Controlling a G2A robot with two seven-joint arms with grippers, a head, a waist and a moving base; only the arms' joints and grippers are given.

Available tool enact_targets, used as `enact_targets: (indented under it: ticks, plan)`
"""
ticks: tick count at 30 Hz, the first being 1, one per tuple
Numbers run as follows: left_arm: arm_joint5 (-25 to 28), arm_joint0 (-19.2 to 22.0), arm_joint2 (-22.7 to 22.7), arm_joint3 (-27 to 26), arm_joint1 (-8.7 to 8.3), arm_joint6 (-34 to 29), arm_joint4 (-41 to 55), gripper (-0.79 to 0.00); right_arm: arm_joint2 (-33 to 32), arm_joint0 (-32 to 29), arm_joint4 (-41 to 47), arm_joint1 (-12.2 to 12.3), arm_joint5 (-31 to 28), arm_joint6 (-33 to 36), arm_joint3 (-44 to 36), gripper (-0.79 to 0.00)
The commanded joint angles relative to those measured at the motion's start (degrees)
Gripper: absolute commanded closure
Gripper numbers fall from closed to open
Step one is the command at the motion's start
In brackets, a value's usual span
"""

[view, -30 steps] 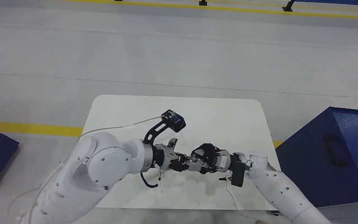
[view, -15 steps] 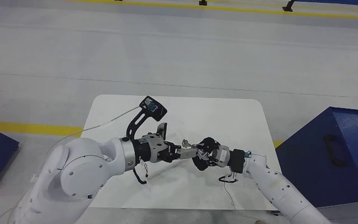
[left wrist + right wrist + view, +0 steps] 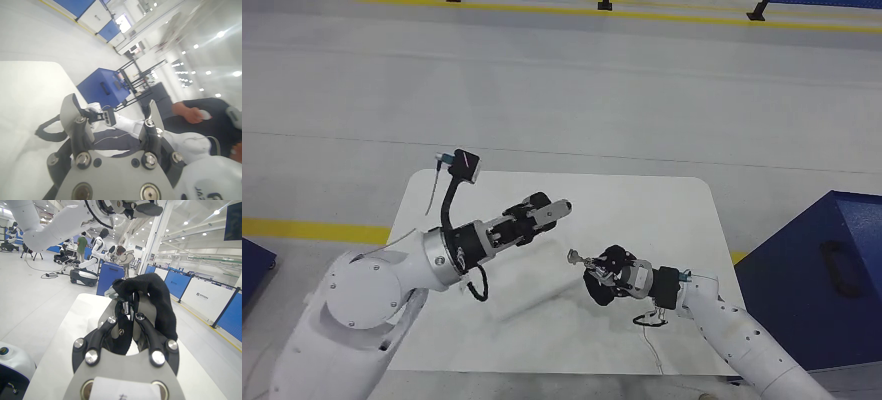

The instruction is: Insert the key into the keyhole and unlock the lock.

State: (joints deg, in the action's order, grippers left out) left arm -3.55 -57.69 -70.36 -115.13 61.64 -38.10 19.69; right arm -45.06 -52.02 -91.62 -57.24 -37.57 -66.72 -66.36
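Neighbouring the lock (beyond the table edge): blue cabinet.

in the right wrist view, a black cover is wrapping the lock and hiding most of its body along with the keyhole. the lower shaft of the key is passing behind this cover, so its depth of insertion is not showing. the cover is also masking the fingertips of the right gripper, which is clamping the lock. whether the shackle is releasing cannot be told. in the left wrist view, the picture's edge is cutting off the base of the left gripper.
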Motion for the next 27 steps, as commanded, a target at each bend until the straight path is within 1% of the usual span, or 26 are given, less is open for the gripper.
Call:
enact_targets:
  ticks: [1, 6, 7, 9, 11, 12, 14, 16, 20, 23, 27]
  plan:
    - [1.1, -0.3, 0.2, 1.4, 0.24, -0.1, 6.6, 0.000, 0.0, 0.0, 0.0, 0.0, 0.0, 0.0, 0.0, 0.000]
    - [1.1, -0.3, 0.2, 1.4, 0.24, -0.1, 6.6, 0.000, 0.0, 0.0, 0.0, 0.0, 0.0, 0.0, 0.0, 0.000]
    - [1.1, -0.8, 0.4, 0.9, 0.39, 0.7, 8.7, 0.000, 0.0, 0.0, 0.0, 0.0, 0.0, 0.0, 0.0, 0.000]
    - [0.0, -1.9, 0.7, 0.3, 0.87, 3.3, 15.9, 0.000, 0.0, -0.1, 0.2, 0.0, 0.1, 0.2, -0.1, 0.000]
    - [-0.9, -2.1, 0.6, 2.1, 1.37, 4.9, 24.3, 0.000, -0.5, -0.9, 2.6, -0.1, -1.0, 1.3, -0.9, 0.000]
    - [-1.5, -1.9, 0.6, 3.4, 1.55, 5.3, 27.0, 0.000, -0.8, -1.0, 3.5, -0.1, -1.6, 1.7, -1.1, 0.000]
    - [-2.2, -1.6, 1.1, 5.7, 1.88, 4.5, 31.4, 0.000, -1.1, -1.2, 4.6, -0.1, -2.4, 2.4, -1.4, 0.000]
    - [-3.9, -1.4, 2.0, 8.1, 2.15, 3.7, 34.7, 0.000, -1.3, -1.5, 5.2, -0.2, -2.7, 2.7, -1.9, 0.000]
    - [-6.4, -1.0, 3.5, 10.8, 2.55, 2.9, 37.2, 0.000, -1.8, -2.0, 6.5, -0.1, -2.7, 2.7, -2.9, 0.000]
    - [-8.6, -0.5, 5.2, 12.2, 2.64, 2.1, 34.2, 0.000, -1.9, -2.3, 6.2, 0.1, -2.2, 2.2, -3.7, 0.000]
    - [-11.6, 0.2, 6.7, 13.7, 2.84, 2.3, 32.9, 0.000, -1.9, -2.5, 5.7, 0.3, -1.9, 1.9, -4.0, 0.000]
